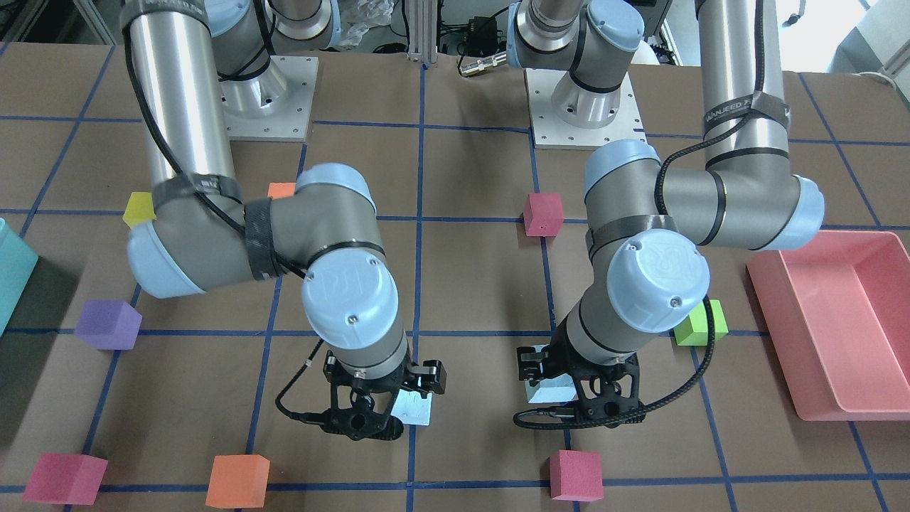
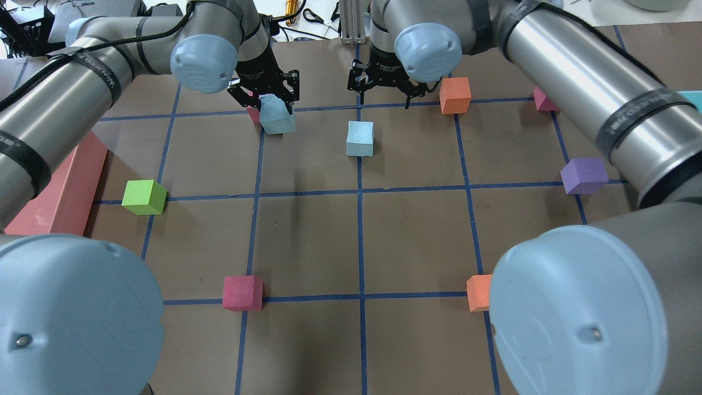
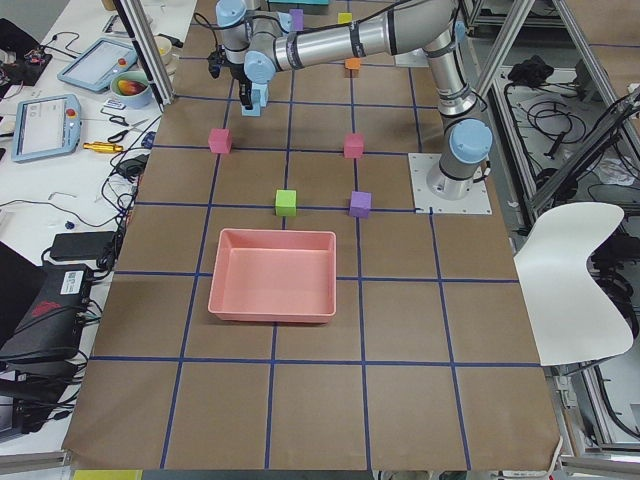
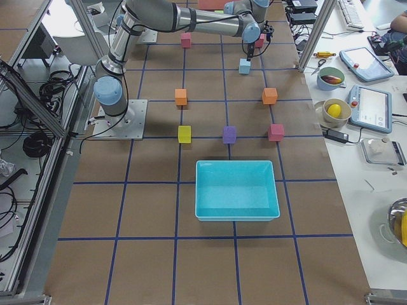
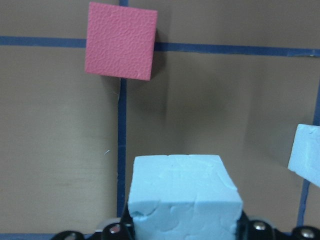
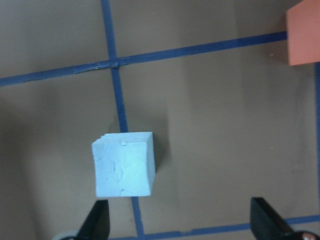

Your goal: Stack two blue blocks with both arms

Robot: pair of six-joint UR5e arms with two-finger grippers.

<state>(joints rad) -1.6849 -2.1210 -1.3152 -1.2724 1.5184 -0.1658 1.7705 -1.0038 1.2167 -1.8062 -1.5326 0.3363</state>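
Note:
My left gripper (image 2: 271, 104) is shut on one pale blue block (image 2: 277, 116) and holds it a little above the table, over the first grid line left of centre. In the left wrist view this block (image 5: 185, 195) fills the bottom between the jaws. The other blue block (image 2: 360, 138) rests on the table by the centre line. My right gripper (image 2: 384, 96) is open and empty just beyond it. In the right wrist view that block (image 6: 123, 164) lies in front of the left finger (image 6: 97, 222), not between the jaws.
A red cube (image 5: 121, 40) lies just beyond the held block. An orange cube (image 2: 455, 94) sits right of my right gripper. Green (image 2: 143, 196), purple (image 2: 584, 175) and red (image 2: 242, 292) cubes are scattered nearer. A pink tray (image 1: 832, 320) and a teal bin (image 1: 14, 277) flank the table.

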